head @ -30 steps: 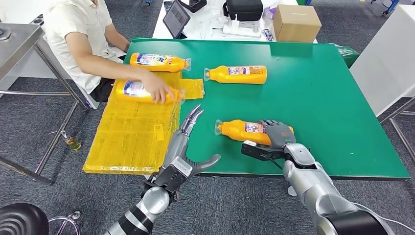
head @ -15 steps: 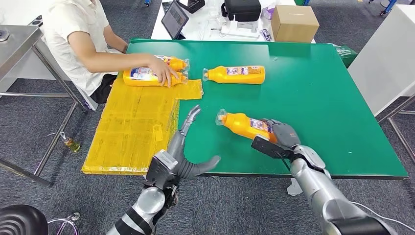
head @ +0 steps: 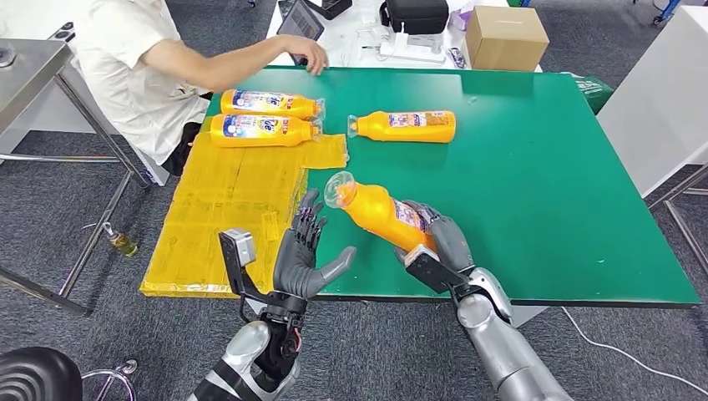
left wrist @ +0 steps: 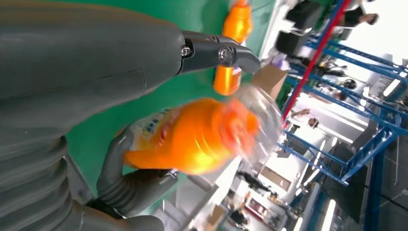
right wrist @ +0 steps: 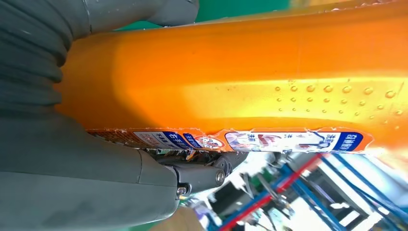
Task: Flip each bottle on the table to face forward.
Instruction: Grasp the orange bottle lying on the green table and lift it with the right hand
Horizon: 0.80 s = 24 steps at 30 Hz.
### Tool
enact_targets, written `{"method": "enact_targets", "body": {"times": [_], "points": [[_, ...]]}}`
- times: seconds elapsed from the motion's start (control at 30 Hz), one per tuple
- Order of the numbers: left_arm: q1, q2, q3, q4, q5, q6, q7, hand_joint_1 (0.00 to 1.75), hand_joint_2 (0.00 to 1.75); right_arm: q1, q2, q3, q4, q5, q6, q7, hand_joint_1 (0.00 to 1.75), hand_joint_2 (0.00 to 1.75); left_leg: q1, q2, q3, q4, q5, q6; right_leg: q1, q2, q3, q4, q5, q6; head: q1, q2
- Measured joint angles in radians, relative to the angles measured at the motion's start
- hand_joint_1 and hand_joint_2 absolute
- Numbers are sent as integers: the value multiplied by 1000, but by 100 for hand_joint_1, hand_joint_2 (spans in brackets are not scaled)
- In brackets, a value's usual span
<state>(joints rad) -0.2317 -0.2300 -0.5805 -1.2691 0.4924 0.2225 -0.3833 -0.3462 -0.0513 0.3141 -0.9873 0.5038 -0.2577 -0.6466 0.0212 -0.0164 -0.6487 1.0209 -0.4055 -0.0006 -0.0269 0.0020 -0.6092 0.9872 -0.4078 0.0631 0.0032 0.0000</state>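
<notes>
1. above the near edge of the green table [head: 534, 167], the held bottle [head: 380, 213] sits tilted in the right hand [head: 438, 238], cap end raised and pointing away from the robot, base end wrapped by the fingers.
2. beside that bottle, on its left, the left hand [head: 302, 259] is spread with nothing in it, palm turned towards the cap.
3. beyond the held bottle, three more bottles lie on their sides: one on bare green [head: 403, 126], two [head: 267, 104] [head: 260, 130] over the yellow sheet [head: 225, 209] (a person's arm reaches past them).
4. judging by its smooth, glossy plastic, the held bottle looks stiff but slippery; a grip round the wide labelled body seems safer than the narrow neck.
</notes>
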Motion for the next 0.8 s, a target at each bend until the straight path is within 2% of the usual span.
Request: {"method": "enact_targets", "body": {"times": [0.2, 0.5, 0.8], "points": [[6, 0, -8, -22, 45, 5, 2, 0, 175, 19, 47, 51, -70, -70, -10, 9, 175, 175, 1, 1, 0, 0, 0, 0, 1, 0, -1, 0, 0, 0, 0, 0], [-2, 1, -39, -42, 70, 24, 2, 0, 175, 19, 110, 152, -52, -103, -6, -11, 175, 175, 1, 0, -1, 0, 0, 0, 2, 0, -1, 0, 0, 0, 0, 0], [-31, 5, -33, -28, 119, 27, 19, 0, 175, 12, 134, 232, -27, -107, 0, -25, 175, 175, 1, 1, -1, 0, 0, 0, 2, 0, -2, 0, 0, 0, 0, 0]]}}
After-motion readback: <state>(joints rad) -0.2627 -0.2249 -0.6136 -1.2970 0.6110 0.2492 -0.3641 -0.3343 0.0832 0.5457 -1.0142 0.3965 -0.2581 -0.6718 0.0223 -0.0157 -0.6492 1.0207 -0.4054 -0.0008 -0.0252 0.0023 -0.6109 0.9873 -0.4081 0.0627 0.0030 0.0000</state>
